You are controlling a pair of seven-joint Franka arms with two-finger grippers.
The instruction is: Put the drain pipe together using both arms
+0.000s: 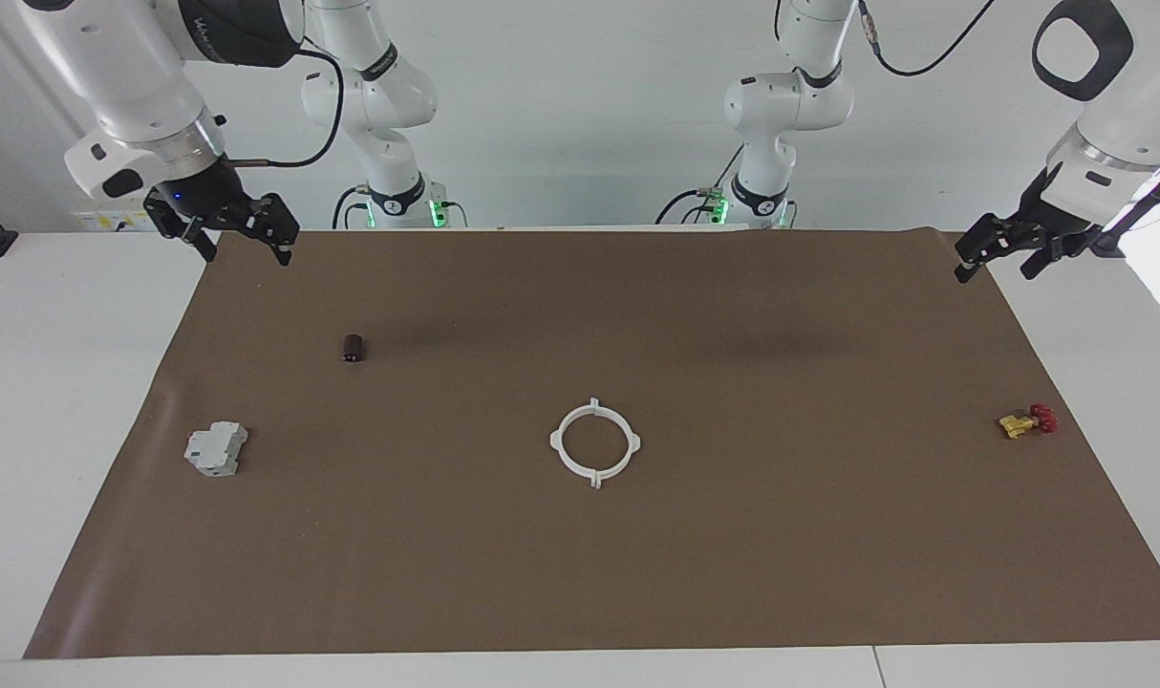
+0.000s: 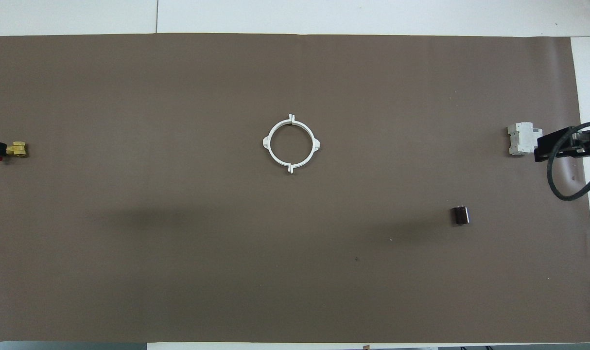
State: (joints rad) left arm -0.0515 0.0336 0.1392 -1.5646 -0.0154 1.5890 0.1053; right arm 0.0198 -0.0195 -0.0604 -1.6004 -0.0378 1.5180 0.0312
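**Item 1. right gripper** [image 1: 241,239]: hangs raised by the side edge of the brown mat [image 1: 637,592] at the right arm's end; fingers spread apart, nothing between them. This arm waits.

**Item 2. grey blocky box** [image 1: 216,449]: on the mat toward the right arm's end, near the mat's side edge.

**Item 3. small dark cylinder** [image 1: 354,347]: nearer to the robots than the box, well apart from it.

**Item 4. drain pipe** [image 1: 595,442]: lies flat mid-mat as one white ring, two half-rings meeting at tabs. Whether the tabs are clipped or merely touching cannot be told from here.

**Item 5. yellow-and-red valve** [image 1: 1027,421]: on the mat toward the left arm's end, close to its side edge.

**Item 6. left gripper** [image 1: 1005,250]: raised by the mat's side edge at the left arm's end; fingers apart, empty.

**Step in hand (judgement):** the ring appears formed and both grippers stand off, so the joining looks done or close to it. If a seam still needs seating, the next move calls for each arm to take one half and press the tabs together.

**Room:** bare mat surrounds the ring on every side; white counter [image 1: 74,382] borders the mat. Nothing blocks either approach.
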